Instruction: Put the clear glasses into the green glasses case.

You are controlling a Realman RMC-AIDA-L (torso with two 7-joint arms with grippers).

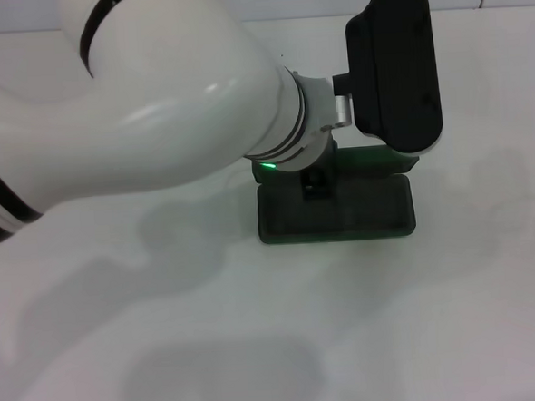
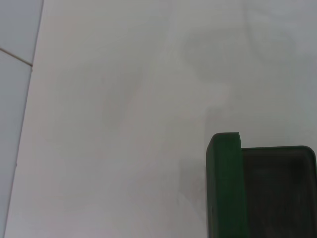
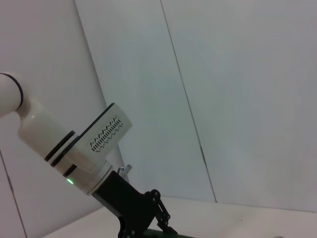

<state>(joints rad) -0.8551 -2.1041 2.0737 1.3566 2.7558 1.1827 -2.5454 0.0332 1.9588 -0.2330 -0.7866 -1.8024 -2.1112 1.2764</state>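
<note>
Left arm (image 1: 135,109) fills your near view — left gripper (image 1: 316,184) is right at open green glasses case (image 1: 337,216). Fingers: can't tell. Clear glasses not seen. Right gripper out of sight.

A plain white table (image 1: 168,352) lies below everything here, its surface smooth and marked only by soft grey shadows. The green glasses case (image 1: 336,210) is right at the left gripper, near the middle and toward the far side, opened with its dark-lined tray facing up and the lid raised behind. In the left wrist view one green corner of the case shows against the white top
</note>
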